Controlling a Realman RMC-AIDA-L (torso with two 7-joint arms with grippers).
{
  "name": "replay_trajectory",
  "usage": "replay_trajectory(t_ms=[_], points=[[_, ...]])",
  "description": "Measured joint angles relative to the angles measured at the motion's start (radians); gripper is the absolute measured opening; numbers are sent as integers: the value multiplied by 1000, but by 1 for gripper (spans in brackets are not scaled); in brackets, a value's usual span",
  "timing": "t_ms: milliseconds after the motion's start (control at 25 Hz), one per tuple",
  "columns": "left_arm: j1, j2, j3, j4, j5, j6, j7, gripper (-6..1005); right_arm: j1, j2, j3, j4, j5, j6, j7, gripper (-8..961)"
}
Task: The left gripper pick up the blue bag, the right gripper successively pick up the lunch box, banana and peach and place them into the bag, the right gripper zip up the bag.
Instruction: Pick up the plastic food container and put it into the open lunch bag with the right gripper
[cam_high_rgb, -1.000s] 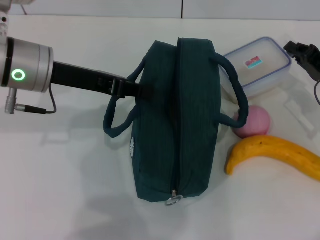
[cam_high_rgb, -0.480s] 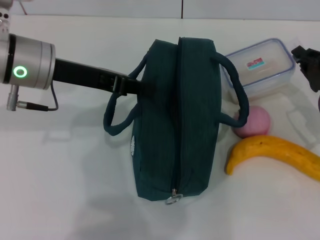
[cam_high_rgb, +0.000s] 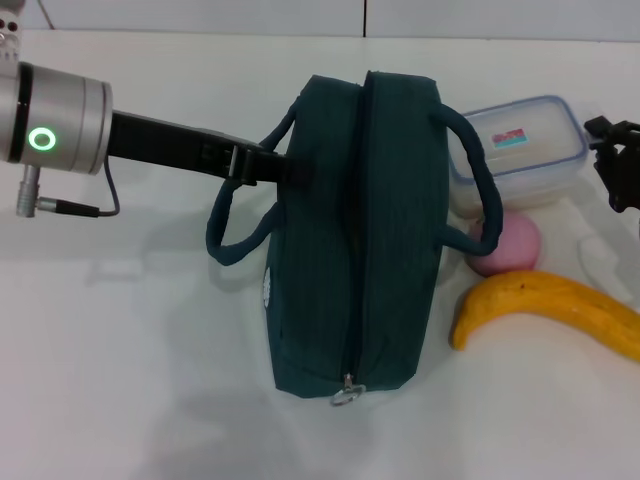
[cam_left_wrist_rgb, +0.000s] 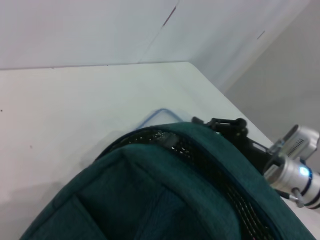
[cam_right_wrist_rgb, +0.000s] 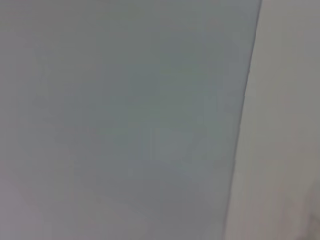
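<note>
Head view: your left gripper (cam_high_rgb: 285, 168) is holding the blue bag (cam_high_rgb: 355, 240), how far closed unclear; right gripper (cam_high_rgb: 615, 165) is hovering beside it, opening unclear.

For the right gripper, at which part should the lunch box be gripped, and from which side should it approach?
Probably the lunch box's far-right corner, approached from the robot's right, where the right gripper already is. The box lies flat; the blue bag and its handle cover the left end and the peach sits against the near edge, so only the right end looks free.
</note>
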Motion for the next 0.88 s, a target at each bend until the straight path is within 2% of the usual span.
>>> replay_trajectory(t_ms=[240,280,520,680,880], points=[[0,0,0,0,-8,-10,0,51,-17,0,0,13,74,-106,17,94],[0,0,0,0,-10,-10,0,51,-28,0,0,14,121,-166,18,94],[1,-1,0,0,-11,-11,0,51,-38,0,0,14,153,-292,34,94],[0,-2,5,-1,-11,-18,0,51,-17,0,0,14,154,-444,39,94],[-9,-2,6,-5,-11,-19,0,51,37,0,-14,13,145,-567,31,94]])
